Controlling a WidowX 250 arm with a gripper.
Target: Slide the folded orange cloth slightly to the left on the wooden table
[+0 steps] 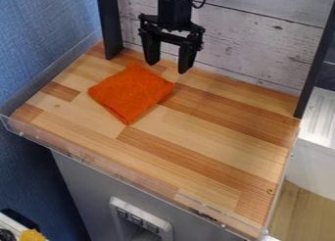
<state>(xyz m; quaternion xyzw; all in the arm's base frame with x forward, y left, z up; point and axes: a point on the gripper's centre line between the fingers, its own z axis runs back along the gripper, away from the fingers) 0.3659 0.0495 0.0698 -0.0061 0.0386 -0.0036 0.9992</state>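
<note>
The black gripper [168, 67] hangs over the back of the wooden work surface, left of centre, its two fingers apart and nothing between them. An orange cloth [132, 92] lies on the wooden surface [216, 137], toward the back left. It looks folded into a rough square, with one corner pointing to the back and another to the front. The gripper is above and behind the cloth's right back side, without visible contact.
White wooden boards [255, 44] stand behind the surface, between a dark post [109, 24] at left and another [317, 63] at right. A low clear rim [118, 171] runs along the front edge. A blue wall [39, 34] is at left.
</note>
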